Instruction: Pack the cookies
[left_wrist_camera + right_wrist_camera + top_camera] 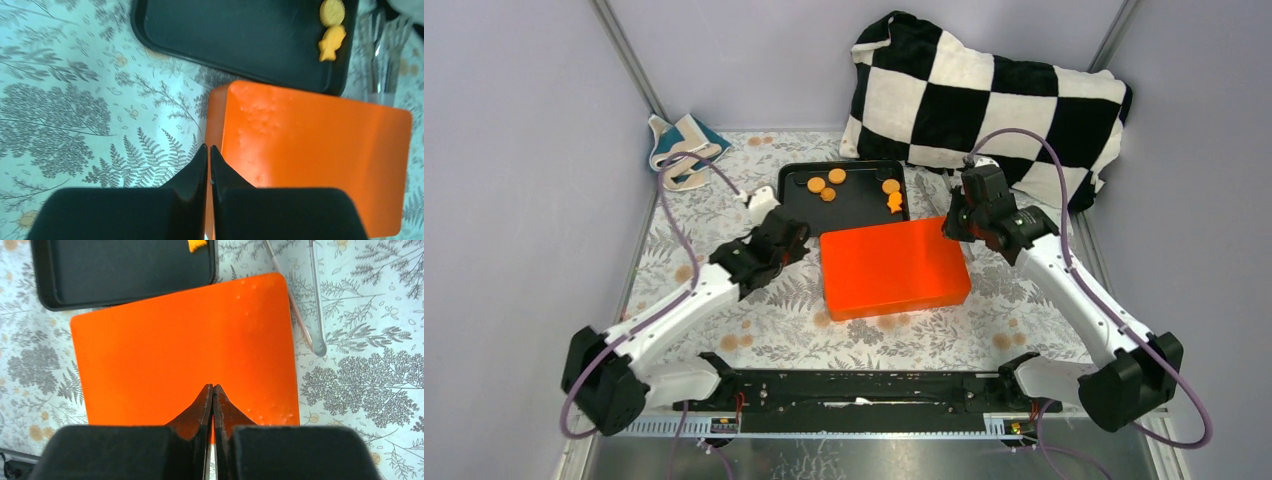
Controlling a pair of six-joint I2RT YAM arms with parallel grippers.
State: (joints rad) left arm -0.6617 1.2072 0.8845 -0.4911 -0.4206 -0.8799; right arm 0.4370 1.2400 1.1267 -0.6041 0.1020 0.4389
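The left end effector (pixel 209 150) and right end effector (pixel 213 388) sit clenched and empty beside the closed orange box (pixel 894 268). It needs squarely opening before the cookies (pixel 816 184) move.

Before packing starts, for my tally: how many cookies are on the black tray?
5 cookies: three round ones at the tray's left, one round and one fish-shaped at its right. The orange box may hide more.
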